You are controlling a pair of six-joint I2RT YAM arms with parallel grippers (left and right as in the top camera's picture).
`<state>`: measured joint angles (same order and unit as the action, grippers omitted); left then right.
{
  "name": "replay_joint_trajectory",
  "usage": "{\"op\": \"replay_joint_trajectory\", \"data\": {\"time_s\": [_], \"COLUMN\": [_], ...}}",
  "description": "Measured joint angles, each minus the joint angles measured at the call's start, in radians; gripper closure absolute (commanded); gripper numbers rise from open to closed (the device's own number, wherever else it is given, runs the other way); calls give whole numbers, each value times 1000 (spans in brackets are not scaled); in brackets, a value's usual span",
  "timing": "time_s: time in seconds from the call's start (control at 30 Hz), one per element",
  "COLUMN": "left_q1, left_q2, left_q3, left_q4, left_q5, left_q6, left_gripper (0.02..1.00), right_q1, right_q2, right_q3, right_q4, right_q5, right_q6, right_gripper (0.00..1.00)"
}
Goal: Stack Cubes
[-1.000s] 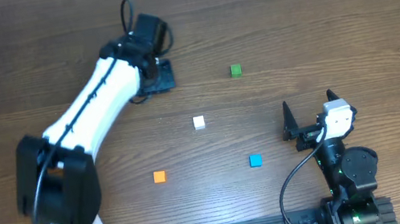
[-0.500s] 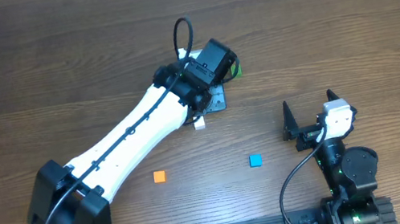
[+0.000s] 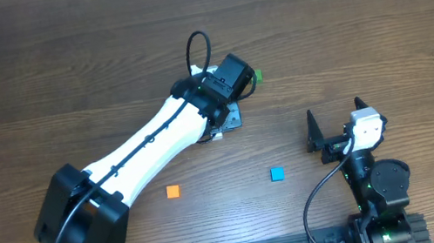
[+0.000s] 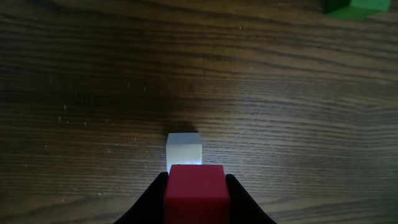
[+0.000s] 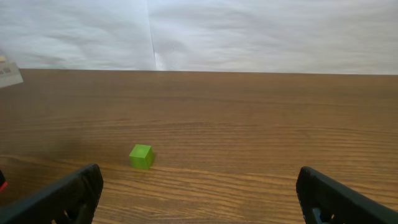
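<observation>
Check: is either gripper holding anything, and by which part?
Left gripper holds a red cube, pinched by two opposite side faces. Right gripper is open and holds nothing.

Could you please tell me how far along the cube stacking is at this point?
Done: nothing is stacked yet. In hand: the left tool is shut on a red cube, held close to the white cube but not on it. Left: setting it there, then probably the green cube, orange cube and blue cube, each alone on the table. The right tool is open.
</observation>
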<state>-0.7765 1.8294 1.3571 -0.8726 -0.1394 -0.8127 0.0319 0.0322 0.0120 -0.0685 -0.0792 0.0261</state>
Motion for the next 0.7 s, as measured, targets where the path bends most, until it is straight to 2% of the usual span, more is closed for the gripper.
{"op": "replay_joint_trajectory", "data": {"time_s": [0.7], "left_q1": [0], "left_q2": [11], "left_q3": [-78], "left_q4": [48], "left_q5": [1], "left_q6": [-23], "left_gripper": [972], "right_q1": [0], "right_q2": [0], "right_q3": [0], "right_q4": [0], "right_q5": [0], "right_q6": [-1], "right_gripper": [7]}}
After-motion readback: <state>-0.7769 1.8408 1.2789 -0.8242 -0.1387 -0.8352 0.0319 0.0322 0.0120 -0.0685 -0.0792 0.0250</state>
